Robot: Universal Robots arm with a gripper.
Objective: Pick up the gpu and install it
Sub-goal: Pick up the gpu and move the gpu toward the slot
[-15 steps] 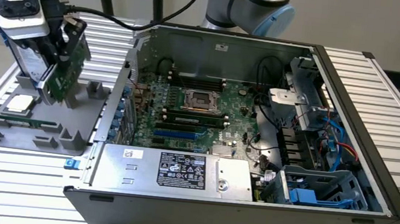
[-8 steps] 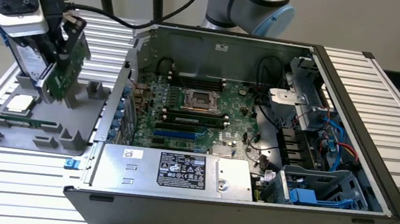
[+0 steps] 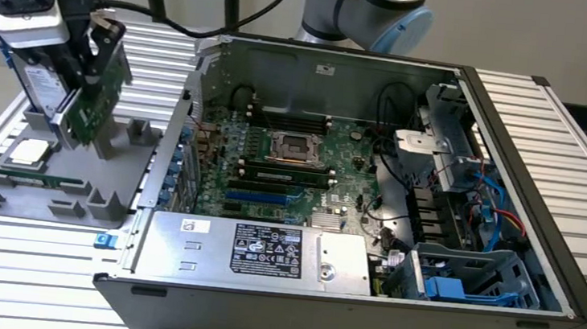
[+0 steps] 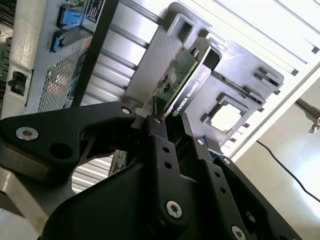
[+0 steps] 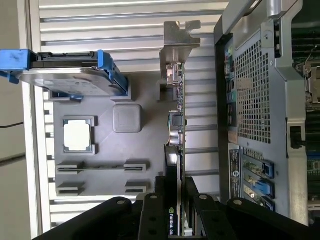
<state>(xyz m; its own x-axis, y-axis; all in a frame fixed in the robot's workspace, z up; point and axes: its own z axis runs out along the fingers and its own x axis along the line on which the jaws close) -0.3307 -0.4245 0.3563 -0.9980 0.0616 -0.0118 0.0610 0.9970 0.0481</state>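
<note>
Gripper [image 3: 97, 57] sits at upper left of the exterior view, fingers [image 4: 161, 142] clamped narrow on one edge of the gpu [image 3: 94, 109]. Card hangs near upright, slightly tilted, over the gray fixture tray [image 3: 53, 198], just beside the hard drive [image 3: 40, 83]. Whether its lower edge is clear of the tray: cannot tell. Silver end bracket [image 5: 179, 35] points away from the gripper. Open computer case [image 3: 527, 203] fills centre and right. Processor chip [image 3: 27, 153] lies flat on the tray.
</note>
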